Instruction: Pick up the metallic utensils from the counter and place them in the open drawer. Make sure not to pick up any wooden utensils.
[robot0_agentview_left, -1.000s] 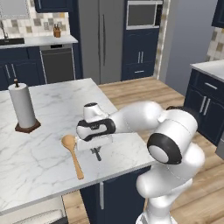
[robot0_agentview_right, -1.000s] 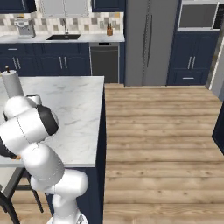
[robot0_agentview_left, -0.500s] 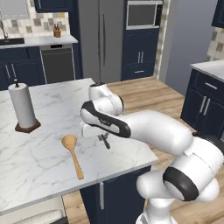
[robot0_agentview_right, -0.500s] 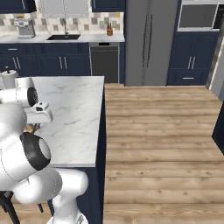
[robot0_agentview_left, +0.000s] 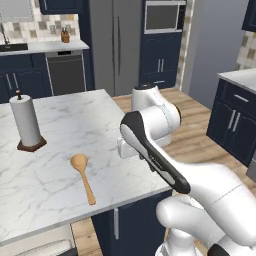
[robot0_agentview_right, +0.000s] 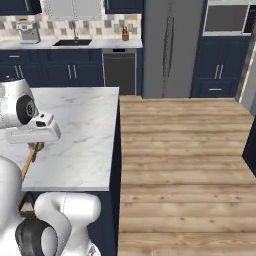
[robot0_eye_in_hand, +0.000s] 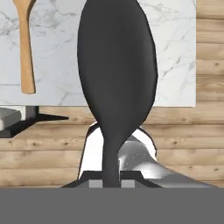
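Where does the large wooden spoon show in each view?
Left base view: large wooden spoon lies lower left of centre, on the marble counter.
Right base view: left edge, below mid-height, part of the handle.
Hand view: top left, beside the dark-grey metal spoon.
Shared landmark: the marble counter.

The white arm rises from the lower right of the left base view, bends at a dark-banded elbow and reaches up to the frame's centre. The gripper (robot0_agentview_left: 126, 148) sits there as a white block at centre left of the arm, its fingertips too small to make out. In the right base view the hand lies at the left edge. In the hand view the jaws are closed on a dark spoon (robot0_eye_in_hand: 116, 78), gripping its thin stem at the bottom centre.
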